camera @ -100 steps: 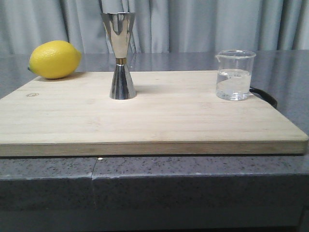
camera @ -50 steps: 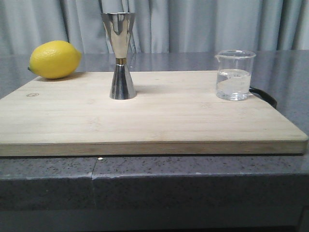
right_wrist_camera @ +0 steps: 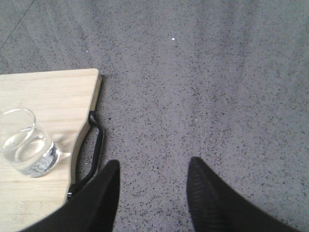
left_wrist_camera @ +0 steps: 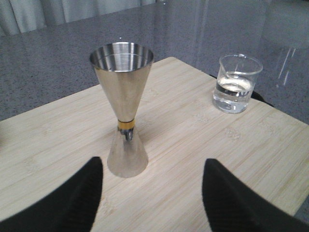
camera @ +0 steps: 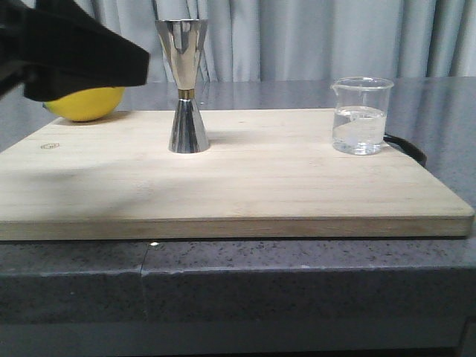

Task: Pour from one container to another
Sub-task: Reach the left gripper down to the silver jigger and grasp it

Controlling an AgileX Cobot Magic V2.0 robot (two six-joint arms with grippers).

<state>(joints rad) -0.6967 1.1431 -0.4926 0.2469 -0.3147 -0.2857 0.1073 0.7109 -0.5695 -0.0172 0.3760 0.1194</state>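
The steel hourglass jigger (camera: 186, 85) with a gold waist band stands upright on the wooden board's back left. The clear glass beaker (camera: 361, 115), about half full of clear liquid, stands at the board's back right. My left gripper (camera: 137, 63) hangs open at the upper left, above and left of the jigger. In the left wrist view the jigger (left_wrist_camera: 123, 106) stands just beyond the open left gripper (left_wrist_camera: 150, 166), with the beaker (left_wrist_camera: 236, 84) farther off. My right gripper (right_wrist_camera: 153, 163) is open over the grey counter, apart from the beaker (right_wrist_camera: 26, 145).
The wooden cutting board (camera: 260, 186) lies on a grey speckled counter (camera: 297, 275). A yellow lemon (camera: 89, 104) sits at its back left corner, partly hidden by my left arm. A black handle (right_wrist_camera: 91, 154) is fixed to the board's right edge. Grey curtains hang behind.
My left gripper has come into the front view at the upper left, covering the lemon's top and throwing a shadow on the board. Jigger and beaker have not moved.
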